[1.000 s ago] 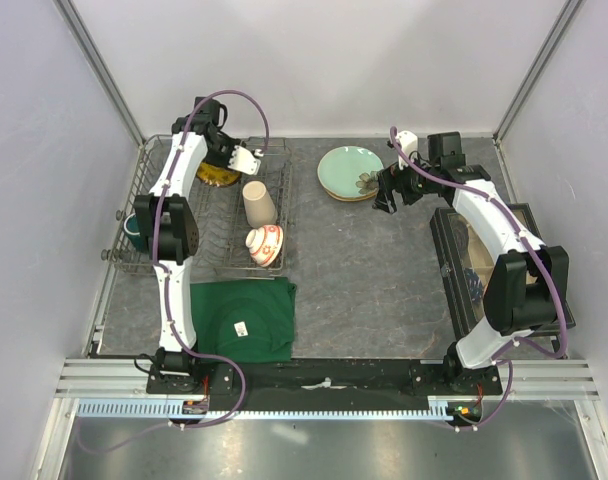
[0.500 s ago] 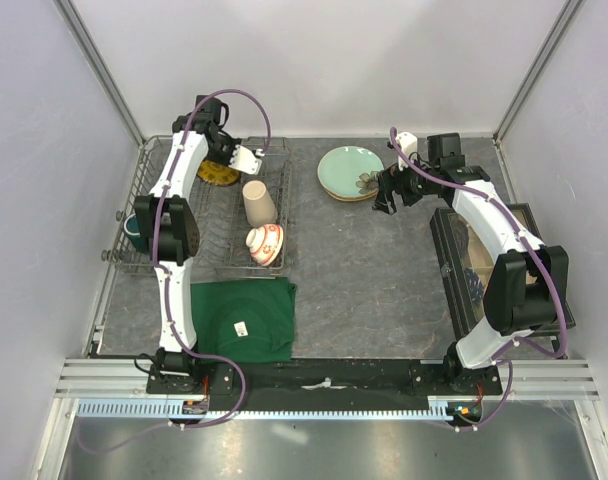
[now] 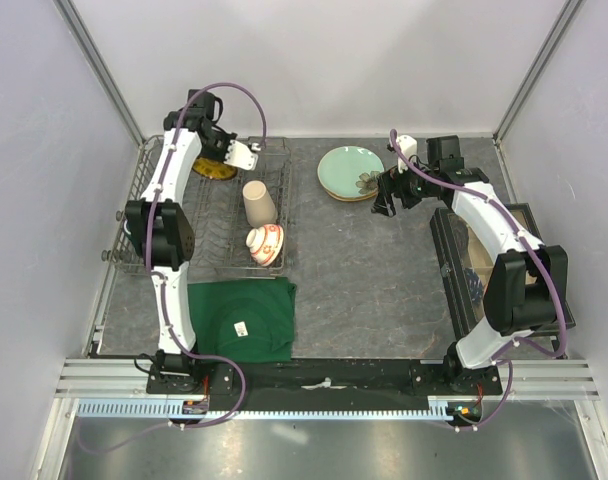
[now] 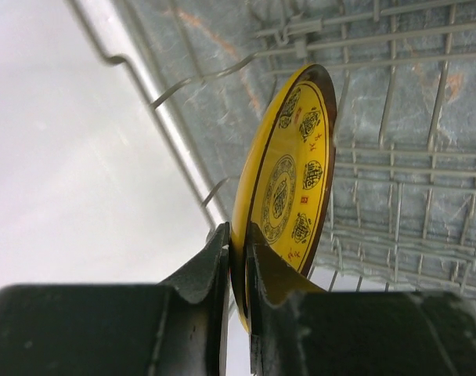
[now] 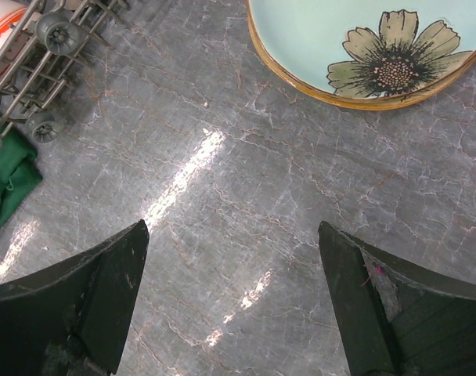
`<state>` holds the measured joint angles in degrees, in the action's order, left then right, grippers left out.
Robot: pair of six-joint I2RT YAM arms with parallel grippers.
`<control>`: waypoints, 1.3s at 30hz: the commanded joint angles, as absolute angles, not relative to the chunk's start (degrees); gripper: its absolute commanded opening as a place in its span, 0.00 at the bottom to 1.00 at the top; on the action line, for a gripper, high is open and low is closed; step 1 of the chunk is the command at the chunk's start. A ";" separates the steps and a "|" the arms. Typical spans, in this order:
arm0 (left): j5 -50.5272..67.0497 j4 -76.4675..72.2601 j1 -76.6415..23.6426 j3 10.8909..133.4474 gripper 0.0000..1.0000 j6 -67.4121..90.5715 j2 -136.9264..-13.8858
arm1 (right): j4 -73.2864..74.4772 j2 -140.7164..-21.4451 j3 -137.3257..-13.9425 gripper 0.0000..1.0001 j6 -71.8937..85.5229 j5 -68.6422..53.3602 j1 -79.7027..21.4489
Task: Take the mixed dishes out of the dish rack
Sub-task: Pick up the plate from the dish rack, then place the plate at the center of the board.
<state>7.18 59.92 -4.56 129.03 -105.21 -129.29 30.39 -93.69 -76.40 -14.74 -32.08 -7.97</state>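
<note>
– One plate is in play: the yellow-and-dark patterned plate [image 4: 289, 180] [image 3: 212, 172], standing on edge at the middle of the dish rack's far side.

– And the left tool [image 4: 238, 258] [image 3: 216, 158]?

– Clamped on it! Both fingers [image 4: 210, 262] are squeezed together on the plate's upper rim, one on each face, with the yellow face and its dark emblems turned to the right in the wrist view.

– Is it clear of the wires?

– Hard to say from here. The tines and the rack's rim wire sit behind it, but whether it touches them, I cannot tell.

– What else is in the rack?

– The tall beige cup [image 3: 259, 203] lies in the right-hand section, and the small red-and-white bowl [image 3: 265, 243] is just nearer than it, by the front edge.

– Out on the counter [image 3: 364, 270]?

– The pale teal plate [image 3: 344, 165] lies at the far middle, stacked on the cream plate [image 3: 366, 183] [image 5: 379, 55], with the teal plate's flower on the near right side.

– And the right tool [image 3: 387, 200] [image 5: 232, 231]?

– Fingers wide apart, holding nothing, hanging over bare grey stone just beside that stack.

– Anything further out?

– The dark green folded cloth [image 3: 242, 318] [image 5: 7, 180] is in front of the rack, and the black compartment box [image 3: 449, 270] is along the right side.
</note>
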 commanded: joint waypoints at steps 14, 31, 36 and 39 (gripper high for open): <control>16.95 61.87 -4.39 127.89 0.02 -85.36 -107.85 | 27.60 -89.12 -79.36 0.97 -11.26 -36.73 -7.82; 53.85 63.20 -4.74 116.21 0.02 -48.71 -88.43 | 18.20 -92.72 -96.32 0.96 -4.31 -40.87 -23.55; 59.23 55.23 -5.36 109.35 0.02 -39.66 -84.65 | 18.37 -93.43 -99.14 0.96 -3.69 -40.87 -28.29; 60.20 52.04 -5.62 105.65 0.01 -36.84 -83.06 | 18.46 -93.95 -99.58 0.96 -3.78 -40.52 -30.58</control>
<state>53.21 60.10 -5.15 108.95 -46.46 -86.52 20.08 -92.86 -96.99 -4.47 -39.18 -28.18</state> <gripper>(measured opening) 0.152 0.960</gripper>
